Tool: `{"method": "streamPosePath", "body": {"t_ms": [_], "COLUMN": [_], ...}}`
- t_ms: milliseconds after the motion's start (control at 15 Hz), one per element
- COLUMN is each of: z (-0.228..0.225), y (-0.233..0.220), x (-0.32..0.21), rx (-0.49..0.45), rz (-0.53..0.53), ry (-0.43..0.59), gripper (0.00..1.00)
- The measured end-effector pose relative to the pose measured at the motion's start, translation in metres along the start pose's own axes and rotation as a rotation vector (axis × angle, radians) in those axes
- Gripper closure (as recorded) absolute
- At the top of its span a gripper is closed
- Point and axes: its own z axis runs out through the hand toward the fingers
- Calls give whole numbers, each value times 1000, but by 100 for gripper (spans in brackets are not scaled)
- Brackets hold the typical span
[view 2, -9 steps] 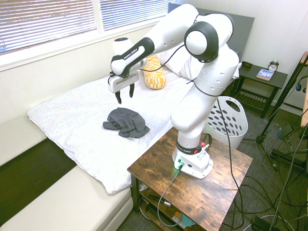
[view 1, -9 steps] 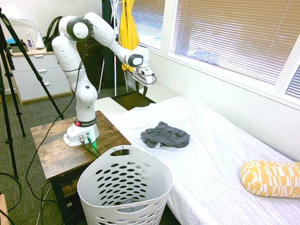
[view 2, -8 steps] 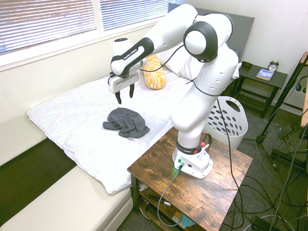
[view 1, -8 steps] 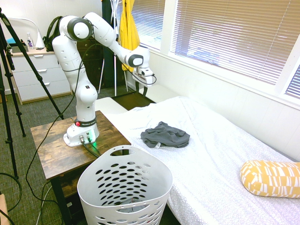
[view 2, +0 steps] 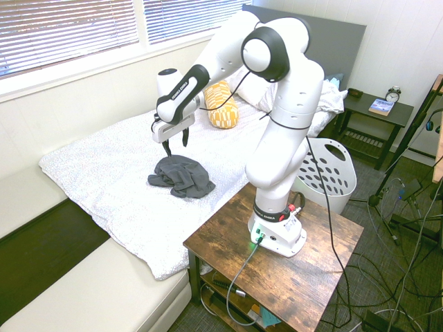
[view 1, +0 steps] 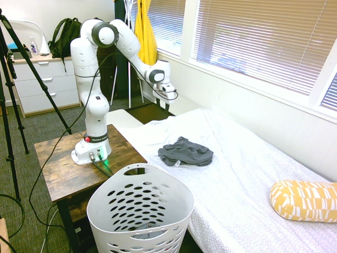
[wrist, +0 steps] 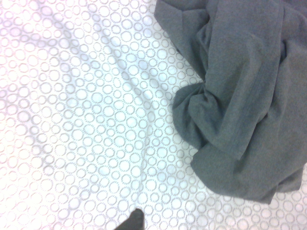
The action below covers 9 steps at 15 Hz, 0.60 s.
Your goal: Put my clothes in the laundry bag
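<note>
Nothing is bagged yet: the clothes (view 2: 181,175) lie crumpled on the bed (view 2: 104,180), the gripper (view 2: 174,141) hangs released and empty high above their 12 o'clock edge, and the laundry bag (view 1: 139,211) waits at 7 o'clock, well apart.
</note>
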Motion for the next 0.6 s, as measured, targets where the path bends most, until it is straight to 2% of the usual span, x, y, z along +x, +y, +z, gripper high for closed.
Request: {"method": "streamPosePath", "body": {"t_ms": [400,600], "z": [114,171], "y": [-44,-50], "x": [79,115], "rx": [-55,-89], "rz": [-3,12], "ry": [-4,10], "gripper": [0,0]}}
